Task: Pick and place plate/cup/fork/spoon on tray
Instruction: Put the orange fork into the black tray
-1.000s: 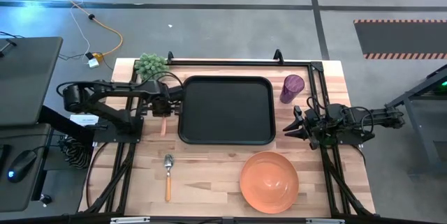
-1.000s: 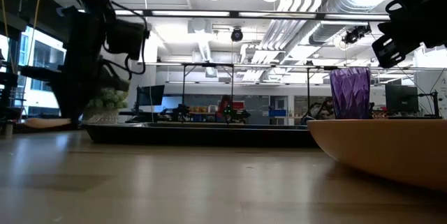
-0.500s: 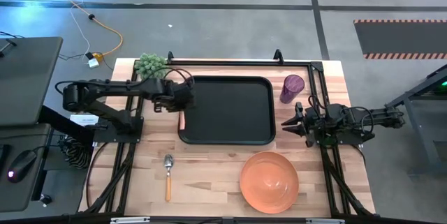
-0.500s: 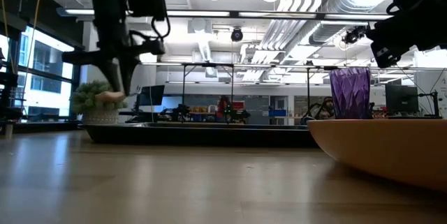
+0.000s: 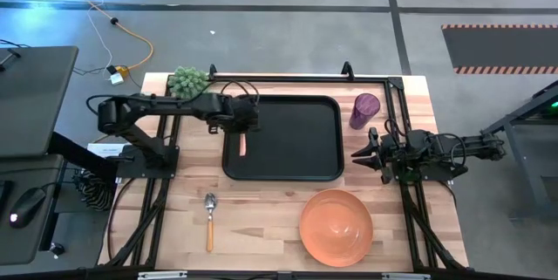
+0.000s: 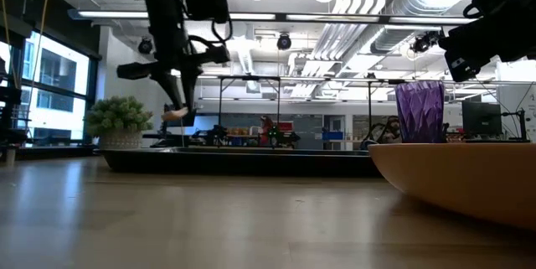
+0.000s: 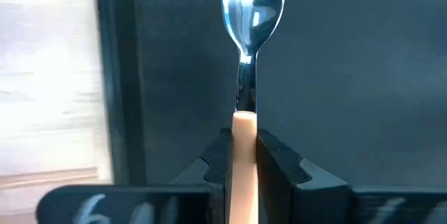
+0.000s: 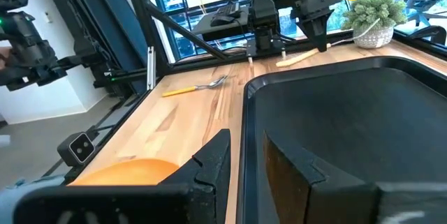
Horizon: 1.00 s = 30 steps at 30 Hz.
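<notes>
- The wooden table [image 5: 261, 219] lies under both my arms and carries everything listed here.
- The tray [image 5: 296, 153], black and rectangular, sits directly beneath my left claw, and its bare floor fills the left wrist view. It also lies straight ahead of my right claw, which points at its near edge.
- The plate [image 5: 336, 226], orange and round, rests on the wood in front and to the left of my right claw, well apart from my left claw, outside the tray.
- The cup [image 5: 364, 110], translucent purple, stands upright on the wood just beside the tray's far right corner, to the other side of my right claw from the plate.
- A small potted plant [image 5: 188, 80] stands at the table's far edge, just behind my left arm.
- The spoon [image 5: 209, 219], silver bowl and yellow-orange handle, lies flat on the wood, outside the tray and well clear of my left claw.
- The fork [image 7: 246, 56] hangs in my left claw [image 5: 243, 126], lifted off the tray. Its pinkish handle is pinched between my two fingers and its silver tines point away from my wrist, over the tray's left part.
- My left claw is closed narrow on that handle, with the fingers [image 7: 218, 161] touching it on both sides.
- My right claw [image 5: 362, 158] hovers over the wood just outside the tray's right edge, holding nothing, with its fingers [image 8: 209, 161] spread apart.
</notes>
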Motion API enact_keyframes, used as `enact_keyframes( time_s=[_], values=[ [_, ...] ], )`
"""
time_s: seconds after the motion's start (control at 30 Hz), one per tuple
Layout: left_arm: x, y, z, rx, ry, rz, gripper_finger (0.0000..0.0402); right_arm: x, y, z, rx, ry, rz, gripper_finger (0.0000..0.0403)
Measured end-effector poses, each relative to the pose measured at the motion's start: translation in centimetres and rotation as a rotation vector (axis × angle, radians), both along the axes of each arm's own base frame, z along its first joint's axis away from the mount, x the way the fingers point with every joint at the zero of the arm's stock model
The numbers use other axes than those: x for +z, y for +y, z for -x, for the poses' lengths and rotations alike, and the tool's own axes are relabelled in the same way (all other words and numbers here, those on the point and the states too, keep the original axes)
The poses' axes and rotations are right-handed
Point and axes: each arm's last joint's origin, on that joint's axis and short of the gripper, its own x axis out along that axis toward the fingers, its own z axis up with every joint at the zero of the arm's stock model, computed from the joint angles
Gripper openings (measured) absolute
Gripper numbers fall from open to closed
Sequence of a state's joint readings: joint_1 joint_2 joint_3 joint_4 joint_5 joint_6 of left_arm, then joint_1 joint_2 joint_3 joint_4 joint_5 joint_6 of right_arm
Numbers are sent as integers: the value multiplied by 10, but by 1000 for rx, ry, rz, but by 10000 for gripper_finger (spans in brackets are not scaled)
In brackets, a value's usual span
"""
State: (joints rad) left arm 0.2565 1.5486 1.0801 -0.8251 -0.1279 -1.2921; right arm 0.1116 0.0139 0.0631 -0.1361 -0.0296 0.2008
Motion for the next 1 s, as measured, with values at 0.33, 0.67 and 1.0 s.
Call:
enact_keyframes(
  time_s=[0.33,0.67,1.0],
  values=[
    [-20,7,-13,-9,89,50,36,0,0,0,0,1,-1,79],
    [-42,10,-20,-2,153,82,37,0,0,0,0,2,-3,79],
    [-61,12,-23,1,211,126,37,0,0,0,0,2,-3,79]
  ],
)
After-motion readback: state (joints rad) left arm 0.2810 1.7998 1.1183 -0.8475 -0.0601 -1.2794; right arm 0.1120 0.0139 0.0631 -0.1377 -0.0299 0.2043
